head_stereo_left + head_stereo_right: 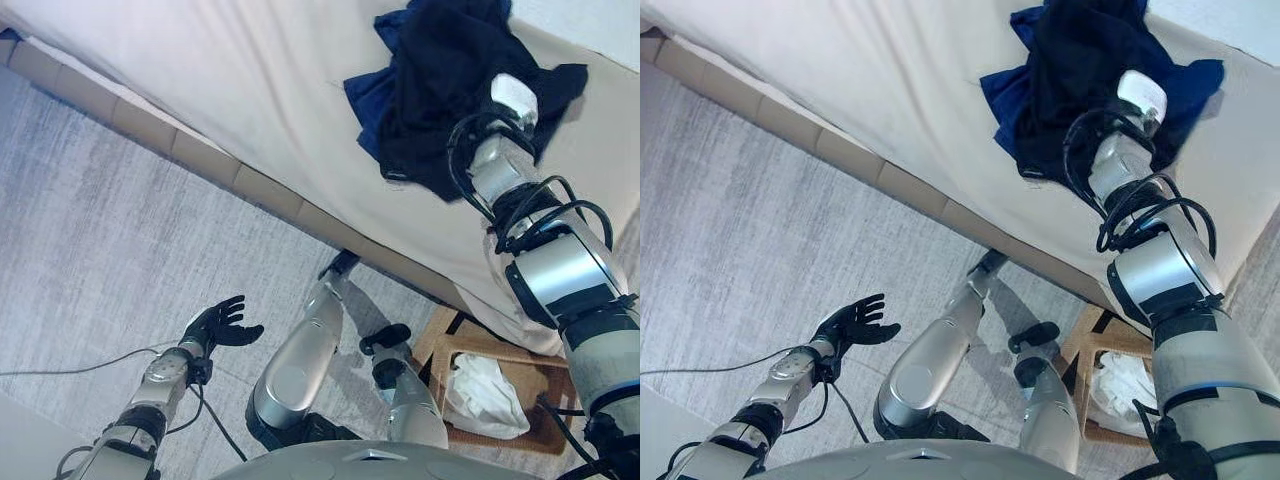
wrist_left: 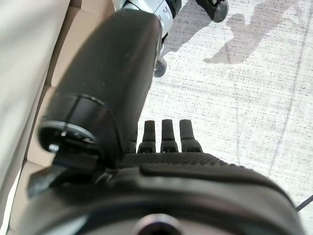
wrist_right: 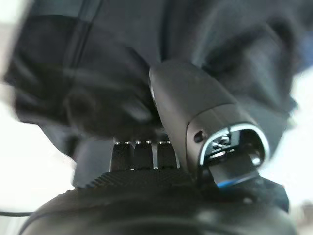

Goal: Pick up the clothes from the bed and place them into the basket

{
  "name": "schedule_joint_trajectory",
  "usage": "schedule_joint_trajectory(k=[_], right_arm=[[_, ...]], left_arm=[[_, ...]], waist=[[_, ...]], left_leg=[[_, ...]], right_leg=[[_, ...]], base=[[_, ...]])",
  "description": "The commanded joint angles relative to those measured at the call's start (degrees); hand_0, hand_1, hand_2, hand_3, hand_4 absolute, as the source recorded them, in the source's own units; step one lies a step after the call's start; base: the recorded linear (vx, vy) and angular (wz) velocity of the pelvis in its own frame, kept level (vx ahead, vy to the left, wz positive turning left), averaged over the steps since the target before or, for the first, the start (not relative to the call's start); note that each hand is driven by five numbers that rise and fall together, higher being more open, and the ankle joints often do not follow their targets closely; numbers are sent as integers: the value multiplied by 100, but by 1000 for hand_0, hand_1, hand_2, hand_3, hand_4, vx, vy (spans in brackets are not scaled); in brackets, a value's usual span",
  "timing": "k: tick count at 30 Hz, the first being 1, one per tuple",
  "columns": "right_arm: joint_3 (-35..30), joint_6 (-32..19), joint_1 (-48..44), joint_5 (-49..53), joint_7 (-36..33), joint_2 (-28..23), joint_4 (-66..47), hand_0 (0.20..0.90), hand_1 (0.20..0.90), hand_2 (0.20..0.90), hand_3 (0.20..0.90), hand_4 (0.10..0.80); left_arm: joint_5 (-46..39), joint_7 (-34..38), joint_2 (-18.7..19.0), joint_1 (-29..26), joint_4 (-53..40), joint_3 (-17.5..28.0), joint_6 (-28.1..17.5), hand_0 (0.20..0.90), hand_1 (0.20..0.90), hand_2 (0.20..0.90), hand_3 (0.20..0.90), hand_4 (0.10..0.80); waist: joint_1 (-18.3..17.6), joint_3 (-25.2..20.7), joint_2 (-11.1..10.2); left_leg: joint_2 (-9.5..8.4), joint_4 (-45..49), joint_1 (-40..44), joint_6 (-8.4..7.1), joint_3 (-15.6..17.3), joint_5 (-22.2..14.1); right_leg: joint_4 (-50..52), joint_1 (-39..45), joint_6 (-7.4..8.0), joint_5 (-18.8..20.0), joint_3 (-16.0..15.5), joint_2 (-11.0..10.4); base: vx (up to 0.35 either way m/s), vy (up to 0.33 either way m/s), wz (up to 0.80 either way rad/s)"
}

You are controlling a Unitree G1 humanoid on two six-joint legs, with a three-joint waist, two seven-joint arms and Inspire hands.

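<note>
A pile of dark clothes (image 1: 440, 70), black over navy blue, lies on the cream bed (image 1: 230, 90) at its far right. My right arm reaches from the lower right onto the pile. In the right wrist view my right hand (image 3: 195, 107) is against the dark cloth (image 3: 98, 88), and its thumb rests on the fabric. My left hand (image 1: 220, 325) is open and empty, low over the floor at the lower left, and it also shows in the left wrist view (image 2: 168, 137). The basket (image 1: 438, 345) stands on the floor beside the bed at the lower right.
A white cloth (image 1: 485, 395) lies inside the basket. The bed's tan frame edge (image 1: 200, 155) runs diagonally across the view. Grey carpet (image 1: 100, 260) covers the floor on the left.
</note>
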Motion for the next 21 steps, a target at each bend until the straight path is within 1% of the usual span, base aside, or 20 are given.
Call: schedule_joint_trajectory(k=[1,3,5,6,7,8,9,13,14,15,19,20,21], right_arm=[[-297,-651,-578,-214,-1455,-604,-1268,300,300,300,200,100],[-843,-824,-213,-330,-1765,-907,-2319,300,300,300,200,100],[-1303,-928,170,-440,-1854,-1195,-3167,300,300,300,200,100],[-1559,-928,409,-588,-1885,-1318,-3618,300,300,300,200,100],[-1856,-957,703,-642,-1972,-1484,-4089,300,300,300,200,100],[-1898,-961,748,-651,-1987,-1501,-4145,300,300,300,200,100],[-2127,-897,1046,-703,-1953,-1658,-4594,300,300,300,200,100],[-2476,-755,1518,-803,-2005,-2033,-5197,300,300,300,200,100],[-2584,-708,1628,-730,-1974,-2242,-5385,300,300,300,200,100],[-2661,-643,1705,-776,-2023,-2368,-5467,300,300,300,200,100],[-2901,-658,1878,-471,-2138,-2827,-5581,300,300,300,200,100],[-2918,-643,1892,-465,-2177,-2861,-5571,300,300,300,200,100],[-3019,-655,1966,-359,-2295,-3033,-5526,300,300,300,200,100]], left_arm=[[-5,154,91,566,289,153,-283,900,900,900,900,800],[195,204,65,704,465,287,-272,900,900,900,900,800],[344,181,60,846,607,398,-251,900,900,900,900,800],[484,168,41,923,642,459,-209,900,900,900,900,800],[669,154,26,1002,696,495,-167,900,900,900,900,800],[676,162,26,1012,704,498,-163,900,900,900,900,800],[887,165,-27,1070,729,554,-17,900,900,900,900,800],[1311,193,-141,1111,893,519,87,900,900,900,900,800],[1499,189,-183,1081,928,480,172,900,900,900,900,800],[1666,175,-199,1064,927,455,175,900,900,900,900,800],[1732,239,-350,857,935,190,480,900,900,900,900,800],[1736,250,-359,842,927,172,495,900,900,900,900,800],[1724,261,-390,762,907,92,607,900,900,900,900,800]], waist=[[-78,119,-125],[-289,-173,-282],[-477,-473,-362],[-584,-644,-393],[-712,-851,-401],[-726,-882,-406],[-895,-1154,-426],[-1252,-1691,-440],[-1413,-1898,-453],[-1486,-1991,-454],[-1966,-2347,-398],[-1975,-2353,-386],[-2144,-2443,-357]], left_leg=[[109,-639,827,453,458,-444],[209,-877,1233,433,575,-517],[254,-1028,1532,429,677,-575],[261,-1086,1693,425,730,-616],[229,-1141,1826,468,802,-518],[229,-1155,1846,471,806,-515],[222,-1226,2052,474,883,-542],[235,-1478,2527,485,1057,-557],[234,-1538,2666,488,1136,-576],[250,-1562,2745,486,1200,-598],[296,-1637,3167,474,1558,-760],[304,-1650,3211,472,1594,-772],[309,-1673,3338,468,1734,-830]], right_leg=[[375,775,-52,-179,249,120],[33,1098,-35,-146,470,230],[-205,1314,-26,-141,673,324],[-317,1429,-14,-142,768,379],[-480,1532,-24,3,802,427],[-505,1548,-22,13,810,437],[-622,1679,5,24,944,489],[-918,1929,60,72,1206,588],[-1035,1996,63,98,1322,613],[-1071,2024,58,118,1376,625],[-1338,2104,5,185,1663,712],[-1354,2120,1,194,1695,721],[-1412,2146,-12,221,1789,749]], base=[[70,-71,-28],[140,-97,-17],[159,-64,-17],[107,-10,-35],[70,3,-44],[101,19,-47],[141,-32,-43],[144,-46,-29],[86,-78,-38],[77,-76,-33],[20,-41,-40],[-10,-32,-52],[-11,-27,-57]])
